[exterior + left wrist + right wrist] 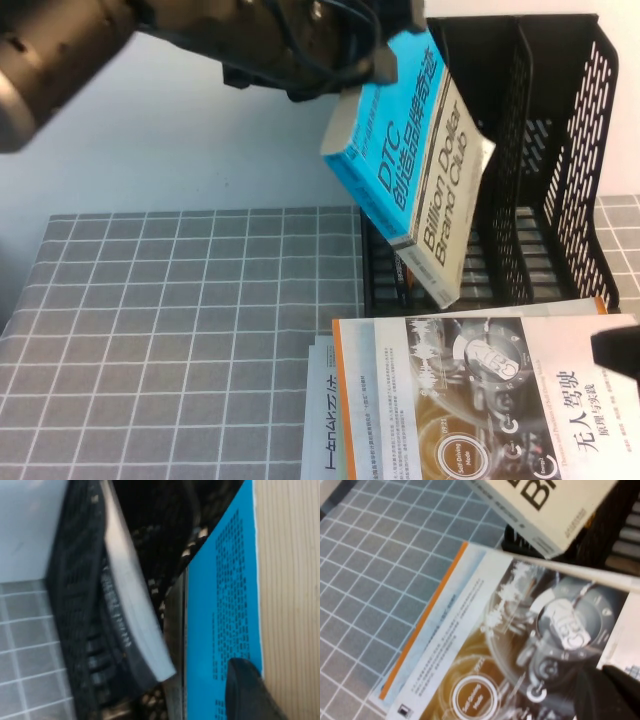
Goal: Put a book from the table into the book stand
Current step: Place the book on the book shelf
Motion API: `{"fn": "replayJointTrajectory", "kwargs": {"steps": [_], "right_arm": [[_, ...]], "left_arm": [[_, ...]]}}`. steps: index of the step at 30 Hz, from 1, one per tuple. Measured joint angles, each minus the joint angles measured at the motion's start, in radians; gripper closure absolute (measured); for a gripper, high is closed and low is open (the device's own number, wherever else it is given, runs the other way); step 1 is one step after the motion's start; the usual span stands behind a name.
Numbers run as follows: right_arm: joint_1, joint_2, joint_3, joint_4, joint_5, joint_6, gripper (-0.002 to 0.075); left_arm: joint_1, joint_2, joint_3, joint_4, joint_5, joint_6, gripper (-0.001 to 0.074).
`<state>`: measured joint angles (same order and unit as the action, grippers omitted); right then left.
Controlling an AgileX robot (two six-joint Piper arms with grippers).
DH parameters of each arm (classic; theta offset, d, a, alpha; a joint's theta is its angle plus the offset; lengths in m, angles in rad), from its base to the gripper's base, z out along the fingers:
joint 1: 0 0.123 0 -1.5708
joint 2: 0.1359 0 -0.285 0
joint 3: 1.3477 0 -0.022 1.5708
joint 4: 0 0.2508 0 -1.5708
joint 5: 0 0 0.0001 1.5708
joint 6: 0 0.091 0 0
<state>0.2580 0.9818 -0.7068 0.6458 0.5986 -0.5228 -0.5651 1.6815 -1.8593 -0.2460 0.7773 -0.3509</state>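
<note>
Lab-style test bench: table (pixel 150 330) under grey grid-marked cloth, plain white wall (pixel 200 140) behind, books staged beside black book stand (pixel 560 150), robot arm overhead.

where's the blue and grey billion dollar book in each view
High view: the book hangs tilted at upper centre from the left gripper, before the book stand.
Left wrist view: blue cover and page edges.
Right wrist view: grey corner; right gripper low.
Shared landmark: the stand.
</note>
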Motion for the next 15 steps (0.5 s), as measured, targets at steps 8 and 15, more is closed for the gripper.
{"fn": "replayJointTrajectory", "kwargs": {"steps": [8, 15], "right_arm": [[0.000, 0.000, 0.069, 0.025, -0.011, -0.004, 0.0729], [0.000, 0.000, 0.074, 0.036, 0.009, -0.006, 0.0729]], "left_arm": [[-0.123, 0.056, -0.011, 0.311, -0.051, -0.333, 0.0549], [-0.157, 0.091, -0.015, 0.583, -0.099, -0.621, 0.0549]]}}
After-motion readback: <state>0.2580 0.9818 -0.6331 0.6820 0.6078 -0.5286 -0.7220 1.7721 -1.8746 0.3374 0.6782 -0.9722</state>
